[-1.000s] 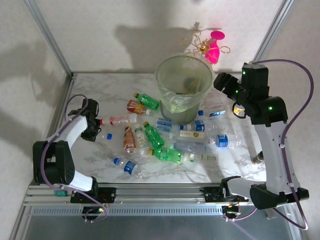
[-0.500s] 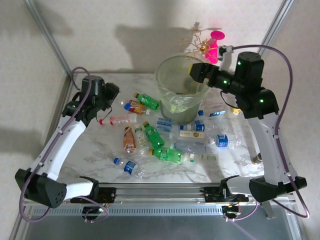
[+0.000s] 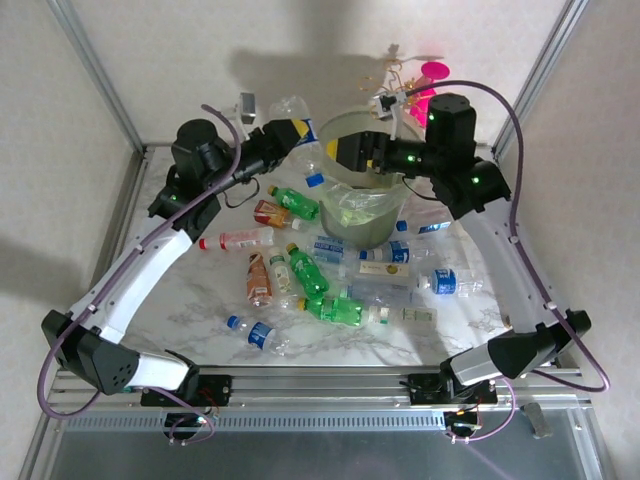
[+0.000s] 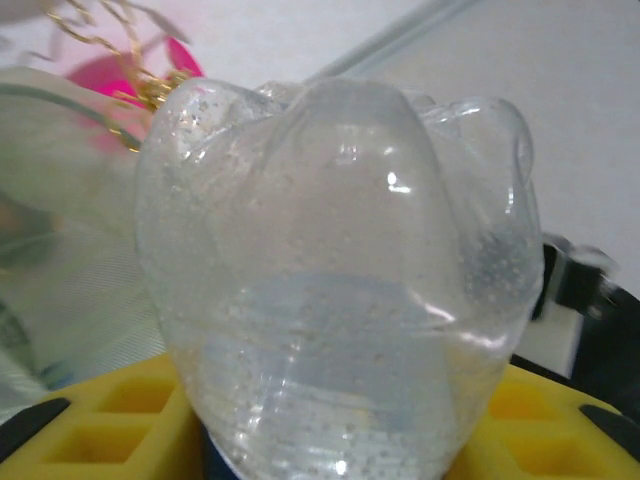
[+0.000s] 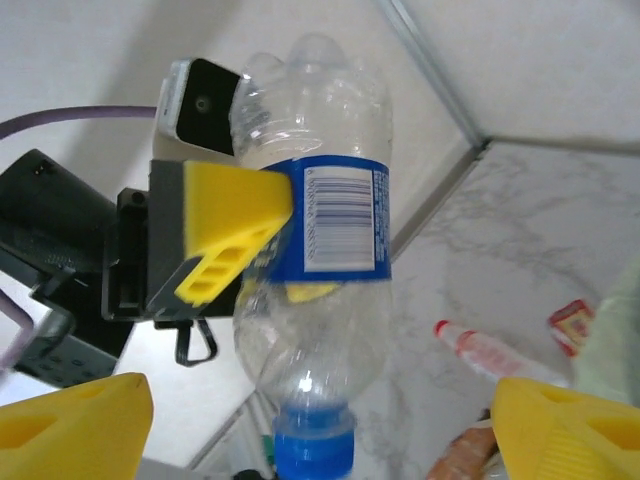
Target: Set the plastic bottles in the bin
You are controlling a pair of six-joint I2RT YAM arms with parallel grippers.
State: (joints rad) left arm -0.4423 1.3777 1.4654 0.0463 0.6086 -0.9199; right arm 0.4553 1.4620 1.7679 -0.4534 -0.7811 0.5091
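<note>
Left fingers [image 5: 235,245] pinch clear bottle [image 5: 315,335] — blue barcode label [image 5: 345,225].

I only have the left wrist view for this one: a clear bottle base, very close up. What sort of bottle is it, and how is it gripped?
Observer: The right wrist view shows that the clear bottle has a blue barcode label and a blue cap, with the cap pointing down.
Operator: Where is it gripped?
Observer: The left hand clamps it across the label.
Operator: Is it over the bin?
Observer: From above, it appears to hang just left of the rim of the bin, not over the opening.
</note>
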